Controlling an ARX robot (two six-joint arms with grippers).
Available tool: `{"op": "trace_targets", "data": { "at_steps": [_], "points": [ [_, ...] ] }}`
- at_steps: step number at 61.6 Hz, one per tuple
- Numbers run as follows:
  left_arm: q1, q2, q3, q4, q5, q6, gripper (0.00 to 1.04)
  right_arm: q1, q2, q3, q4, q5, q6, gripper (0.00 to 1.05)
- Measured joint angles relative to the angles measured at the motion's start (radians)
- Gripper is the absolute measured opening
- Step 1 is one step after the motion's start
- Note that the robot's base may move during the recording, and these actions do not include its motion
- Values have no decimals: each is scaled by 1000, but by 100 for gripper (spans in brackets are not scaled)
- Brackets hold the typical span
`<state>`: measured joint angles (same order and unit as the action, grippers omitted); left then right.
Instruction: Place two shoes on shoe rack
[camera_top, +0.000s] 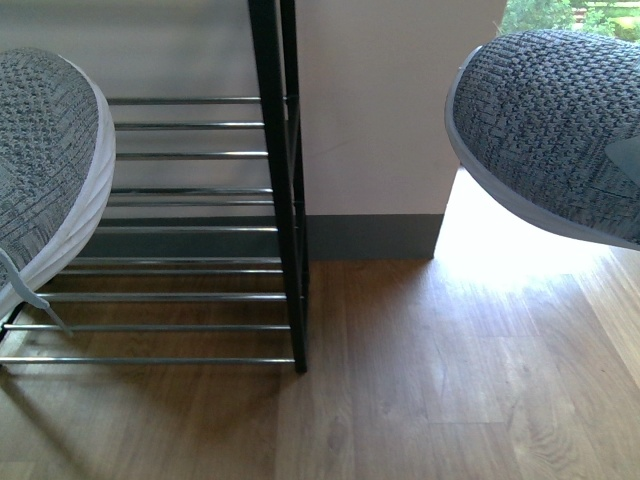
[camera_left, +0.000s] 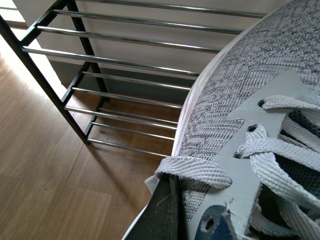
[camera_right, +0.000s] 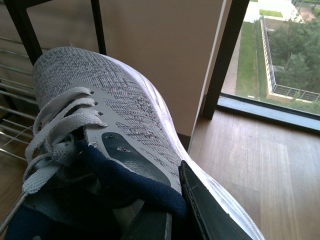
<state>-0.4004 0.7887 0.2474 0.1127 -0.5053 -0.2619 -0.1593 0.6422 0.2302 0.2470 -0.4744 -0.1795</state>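
Off to the right of the rack's (camera_top: 190, 155) black end post, the right shoe (camera_top: 550, 130) hangs in the air before the wall (camera_top: 380, 120), toe pointing away from the robot and well clear of the rods. Its coming move, I judge, must carry it leftward past the post before it can go down on a shelf. The left shoe (camera_top: 50, 170) hangs in front of the shelves, its long axis running toe-first toward the rods (whether it touches one I cannot tell), so the left arm is much the nearer. Each hand is clamped on its own shoe near the collar: the right hand (camera_right: 175, 220) pinches the side wall between two dark fingers (camera_right: 200, 205), while the left hand (camera_left: 166, 212) shows only one finger, pressed to the shoe's side beside a loose lace (camera_left: 192, 172).
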Motion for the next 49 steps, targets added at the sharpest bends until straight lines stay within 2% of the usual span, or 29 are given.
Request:
{"op": "trace_targets", "data": {
  "at_steps": [49],
  "points": [
    [3, -2, 0, 0, -17, 0, 2, 3, 0, 0, 0, -19, 1, 1]
  ]
}}
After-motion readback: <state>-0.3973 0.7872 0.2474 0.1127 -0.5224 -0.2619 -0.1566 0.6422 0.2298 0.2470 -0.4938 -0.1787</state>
